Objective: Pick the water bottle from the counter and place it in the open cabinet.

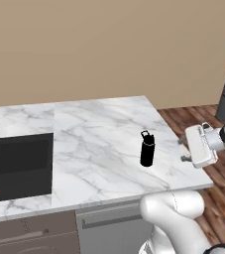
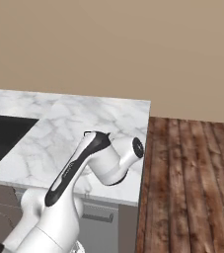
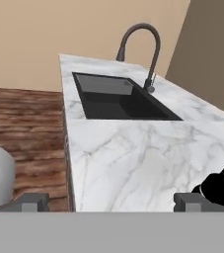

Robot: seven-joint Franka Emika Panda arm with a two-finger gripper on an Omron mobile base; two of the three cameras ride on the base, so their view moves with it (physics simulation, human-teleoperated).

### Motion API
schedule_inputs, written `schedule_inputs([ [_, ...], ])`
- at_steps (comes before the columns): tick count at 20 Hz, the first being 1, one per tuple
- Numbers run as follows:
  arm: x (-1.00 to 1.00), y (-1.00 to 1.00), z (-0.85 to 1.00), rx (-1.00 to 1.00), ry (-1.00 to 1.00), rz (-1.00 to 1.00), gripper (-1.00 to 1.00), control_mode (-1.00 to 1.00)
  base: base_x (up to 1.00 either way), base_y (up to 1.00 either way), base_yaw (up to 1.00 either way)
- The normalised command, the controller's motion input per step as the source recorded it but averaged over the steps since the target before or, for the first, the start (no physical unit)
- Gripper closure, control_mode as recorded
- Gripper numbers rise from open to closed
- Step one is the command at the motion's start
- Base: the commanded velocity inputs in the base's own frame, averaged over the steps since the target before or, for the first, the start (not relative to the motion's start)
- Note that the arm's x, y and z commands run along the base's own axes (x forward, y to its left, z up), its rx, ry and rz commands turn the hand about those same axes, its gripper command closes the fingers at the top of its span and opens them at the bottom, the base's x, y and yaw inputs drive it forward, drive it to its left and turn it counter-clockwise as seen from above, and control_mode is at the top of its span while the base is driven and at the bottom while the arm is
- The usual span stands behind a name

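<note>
Even, soft rendered light, quite bright, with no glare. The water bottle throws only a faint small shadow on the counter at its base. All views are sharp, slightly pixelated, without edge distortion.

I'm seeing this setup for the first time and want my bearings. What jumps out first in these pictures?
The black bottle stands upright and alone on the white marble counter, near its right end. The end effector hovers open beside that end, fingers spread, the bottle just past one fingertip in the hand view. Further along the counter lies a dark sink with a curved faucet.
</note>
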Motion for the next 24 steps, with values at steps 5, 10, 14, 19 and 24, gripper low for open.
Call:
schedule_inputs([
  [5, 0.00, 0.00, -0.15, 0.04, -0.04, 0.11, -1.00, -1.00, 0.00, 0.00, 0.00],
  [10, 0.00, 0.00, -0.11, 0.04, -0.03, 0.06, -1.00, -1.00, 0.00, 0.00, 0.00],
  [14, 0.00, 0.00, -0.11, 0.05, -0.02, 0.04, -1.00, -1.00, 0.00, 0.00, 0.00],
  [19, 0.11, 0.00, 0.00, 0.09, 0.00, 0.00, -1.00, -1.00, 0.00, 0.00, 0.00],
  [24, 0.09, 0.00, 0.00, 0.10, 0.00, -0.04, -1.00, -1.00, 0.00, 0.00, 0.00],
])
